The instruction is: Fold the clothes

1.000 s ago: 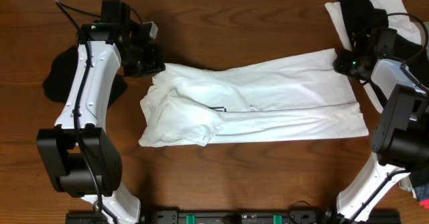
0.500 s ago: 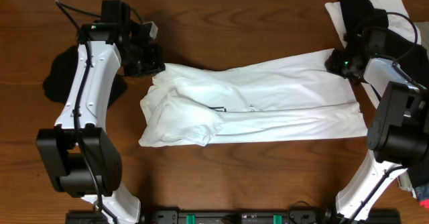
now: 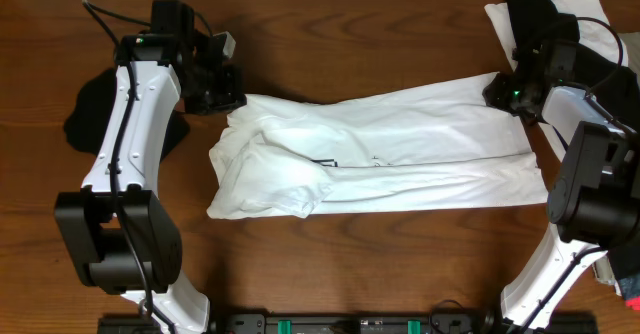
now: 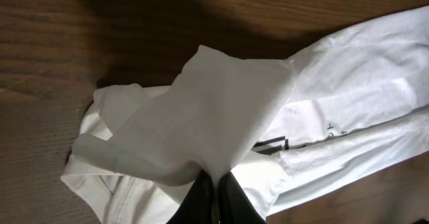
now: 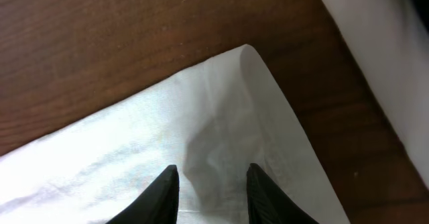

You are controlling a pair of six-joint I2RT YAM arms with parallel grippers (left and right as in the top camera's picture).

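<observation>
**A:** How does the T-shirt lie?

**B:** The white T-shirt [image 3: 380,154] stretches in a long band across the middle of the table [image 3: 350,34]. Its left end is bunched and doubled over, and its right end is flat.

**A:** And the grippers?

**B:** Both are at the shirt's far edge. The left gripper [image 4: 213,184] is pinched on a fold at the left corner, pulling it into a peak. The right gripper [image 5: 209,184] has its fingers apart over the right corner.

**A:** What do the views add?

**B:** The left wrist view shows black print [image 4: 271,143] beneath the raised flap. The overhead view shows a black garment [image 3: 85,109] left of the shirt and a black-and-white heap [image 3: 530,9] beyond its right corner.

**A:** Any change?

**B:** A second ago the right gripper stood slightly farther right. The shirt hasn't shifted.
</observation>
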